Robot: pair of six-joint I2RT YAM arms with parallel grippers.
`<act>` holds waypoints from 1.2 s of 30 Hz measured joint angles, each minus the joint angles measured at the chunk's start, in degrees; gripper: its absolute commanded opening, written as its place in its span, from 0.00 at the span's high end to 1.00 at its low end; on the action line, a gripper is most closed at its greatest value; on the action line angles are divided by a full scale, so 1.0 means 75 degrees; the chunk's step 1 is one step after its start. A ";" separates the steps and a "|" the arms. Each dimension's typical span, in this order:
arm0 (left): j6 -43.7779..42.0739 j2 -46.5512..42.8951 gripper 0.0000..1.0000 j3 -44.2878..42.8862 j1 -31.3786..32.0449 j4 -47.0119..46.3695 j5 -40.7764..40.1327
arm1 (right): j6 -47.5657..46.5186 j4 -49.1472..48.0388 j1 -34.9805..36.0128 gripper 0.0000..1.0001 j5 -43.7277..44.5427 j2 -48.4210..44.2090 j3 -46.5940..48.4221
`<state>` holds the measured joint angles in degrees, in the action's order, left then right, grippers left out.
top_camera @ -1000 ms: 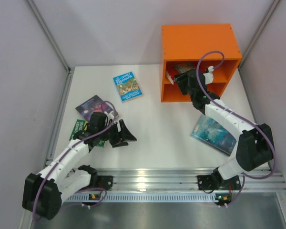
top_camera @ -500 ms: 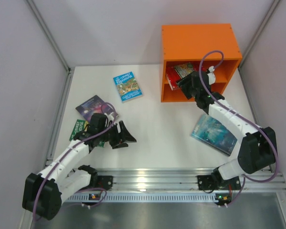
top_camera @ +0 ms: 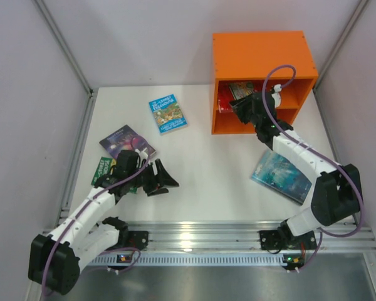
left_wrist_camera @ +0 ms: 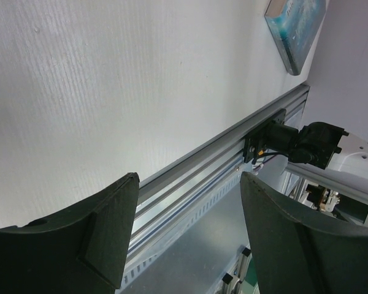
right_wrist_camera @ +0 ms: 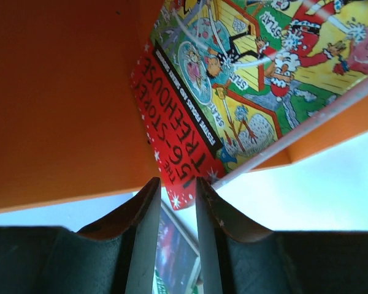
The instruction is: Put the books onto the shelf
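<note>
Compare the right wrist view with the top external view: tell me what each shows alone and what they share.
Right wrist only: the readable title and cartoon cover of the red-bordered book, and the narrow gap between the right gripper's fingers. Top external only: the left gripper, open above the table, and two books lying flat: light-blue book, teal book. Both: the orange shelf, the red-bordered book inside it, the right gripper at its opening, purple book and part of green book.

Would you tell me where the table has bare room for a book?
Bare: the middle, between the light-blue book, shelf and teal book. Crowded: near left, where purple book and green book lie by the left gripper.
</note>
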<state>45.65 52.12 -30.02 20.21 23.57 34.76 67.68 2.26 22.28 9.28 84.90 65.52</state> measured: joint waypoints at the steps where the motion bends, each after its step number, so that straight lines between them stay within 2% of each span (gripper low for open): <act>1: 0.0006 -0.0006 0.28 0.0006 0.0000 0.0003 0.0000 | 0.0055 -0.0128 0.0000 0.71 0.0003 0.0052 0.0000; 11: 0.0012 -0.0149 0.28 0.0093 0.0000 0.0067 -0.0090 | 0.0294 -0.0577 0.0006 0.65 0.0052 0.0280 0.0000; 22: 0.0009 -0.0213 0.28 0.0181 0.0000 0.0073 -0.0221 | 0.0236 0.0251 -0.0504 0.66 0.0458 -0.0589 -0.0388; 36: -0.0017 -0.0169 0.28 0.0248 0.0000 0.0067 -0.0221 | 0.0650 0.0373 -0.0609 0.67 0.0498 -0.0323 -0.0592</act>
<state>45.52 50.85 -28.16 20.21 24.08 33.10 72.55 5.06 17.72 13.02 82.48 61.08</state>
